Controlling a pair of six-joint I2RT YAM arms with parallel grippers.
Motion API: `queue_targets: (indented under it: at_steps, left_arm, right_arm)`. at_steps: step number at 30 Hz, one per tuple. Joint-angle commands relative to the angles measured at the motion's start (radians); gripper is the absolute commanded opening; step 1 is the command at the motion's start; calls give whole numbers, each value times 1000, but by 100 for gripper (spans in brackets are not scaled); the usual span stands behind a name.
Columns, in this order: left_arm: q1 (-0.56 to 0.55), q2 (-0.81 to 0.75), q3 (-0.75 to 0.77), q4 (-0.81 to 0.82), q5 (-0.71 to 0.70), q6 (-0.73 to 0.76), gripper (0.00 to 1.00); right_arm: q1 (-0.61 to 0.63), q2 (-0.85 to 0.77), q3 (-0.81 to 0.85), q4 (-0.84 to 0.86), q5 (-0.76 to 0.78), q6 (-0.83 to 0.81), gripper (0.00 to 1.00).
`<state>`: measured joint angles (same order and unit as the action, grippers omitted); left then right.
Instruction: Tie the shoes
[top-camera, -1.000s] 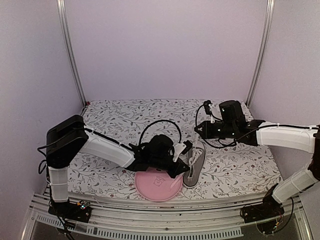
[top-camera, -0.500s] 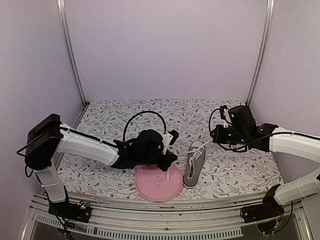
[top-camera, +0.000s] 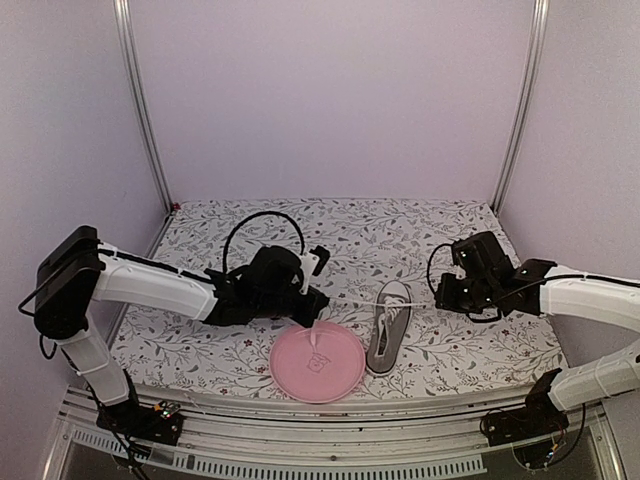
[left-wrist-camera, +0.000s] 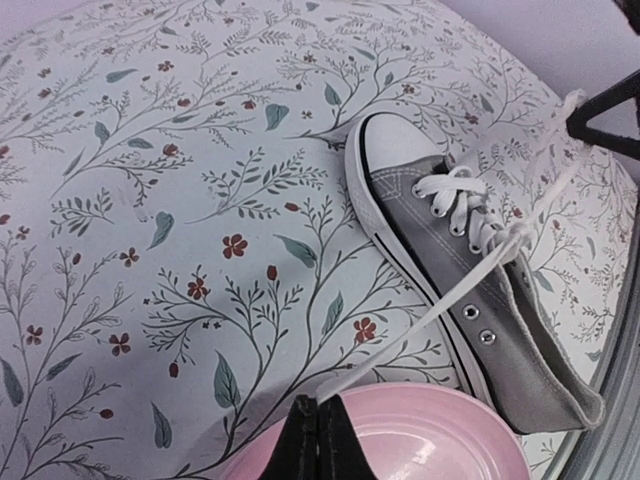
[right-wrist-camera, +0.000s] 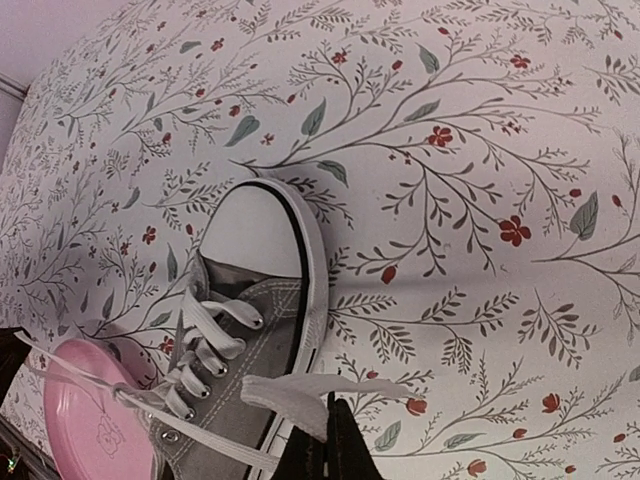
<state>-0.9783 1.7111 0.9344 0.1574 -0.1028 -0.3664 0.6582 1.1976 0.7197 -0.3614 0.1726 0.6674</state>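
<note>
The grey shoe (top-camera: 388, 330) with white toe cap lies toe-away on the floral cloth, just right of the pink plate (top-camera: 318, 362). My left gripper (top-camera: 318, 303) is up-left of the shoe, above the plate's far rim. In the left wrist view this gripper (left-wrist-camera: 318, 405) is shut on the end of one white lace (left-wrist-camera: 430, 315), which runs taut to the shoe (left-wrist-camera: 480, 310). My right gripper (top-camera: 442, 293) is right of the toe. In the right wrist view it (right-wrist-camera: 330, 402) is shut on the other lace (right-wrist-camera: 300, 388) beside the shoe (right-wrist-camera: 255, 325).
The pink plate (left-wrist-camera: 430, 445) touches the shoe's left side near the heel. The floral cloth (top-camera: 250, 240) covers the table, with metal posts and purple walls around it. The table's front rail (top-camera: 330, 440) lies just in front of the plate.
The two arms have drawn apart: the left gripper moved left and away from the shoe, the right one moved right and lower. Each keeps its lace, and both laces are now stretched outwards.
</note>
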Motion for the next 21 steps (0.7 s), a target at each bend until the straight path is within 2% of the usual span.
queue_targets:
  at_steps: [1, 12, 21]
  left_arm:
    - [27, -4, -24, -25, 11, 31, 0]
    - [64, -4, -66, -25, -65, 24, 0]
    - [116, 50, -94, 3, 52, 97, 0]
  right_arm:
    - [-7, -27, -46, -87, 67, 78, 2]
    - [-9, 45, -159, -71, 68, 204, 2]
    - [-39, 72, -223, 4, 16, 235, 2]
